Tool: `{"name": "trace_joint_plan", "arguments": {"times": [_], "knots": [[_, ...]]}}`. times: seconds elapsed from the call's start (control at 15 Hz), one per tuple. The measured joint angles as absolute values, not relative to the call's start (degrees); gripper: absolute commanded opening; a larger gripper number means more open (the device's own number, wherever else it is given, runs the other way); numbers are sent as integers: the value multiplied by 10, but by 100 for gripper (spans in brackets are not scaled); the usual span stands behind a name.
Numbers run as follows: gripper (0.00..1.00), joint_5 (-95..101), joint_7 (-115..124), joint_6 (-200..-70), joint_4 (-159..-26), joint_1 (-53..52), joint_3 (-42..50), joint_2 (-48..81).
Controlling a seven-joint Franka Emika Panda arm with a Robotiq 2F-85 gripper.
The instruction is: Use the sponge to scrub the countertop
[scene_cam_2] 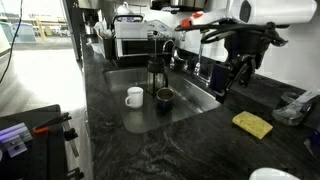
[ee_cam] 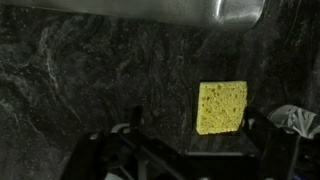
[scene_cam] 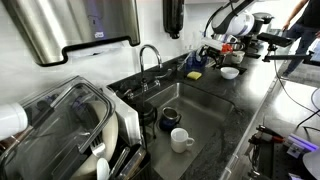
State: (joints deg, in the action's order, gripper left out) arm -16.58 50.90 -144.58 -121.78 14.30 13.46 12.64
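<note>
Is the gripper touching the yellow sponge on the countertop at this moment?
Apart. In an exterior view the gripper hangs above the countertop, and a strip of bare counter shows between it and the sponge.

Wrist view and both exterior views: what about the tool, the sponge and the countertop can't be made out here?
1. Tool, wrist view: its dark fingers merge with shadow at the bottom edge; open or shut is unclear.
2. Sponge, in an exterior view: too small to judge wet or dry.
3. Countertop, wrist view: the mottled glossy pattern hides any dirt.
4. Crumpled item, wrist view: cut off by the right edge; unidentifiable.
</note>
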Motion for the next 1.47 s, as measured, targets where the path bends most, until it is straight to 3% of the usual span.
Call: {"name": "trace_joint_plan", "arguments": {"times": [0.4, 1.47], "knots": [[100, -155, 541, -1452, -1164, 135, 141, 203], [100, -180, 546, -1458, -1162, 139, 146, 223]]}}
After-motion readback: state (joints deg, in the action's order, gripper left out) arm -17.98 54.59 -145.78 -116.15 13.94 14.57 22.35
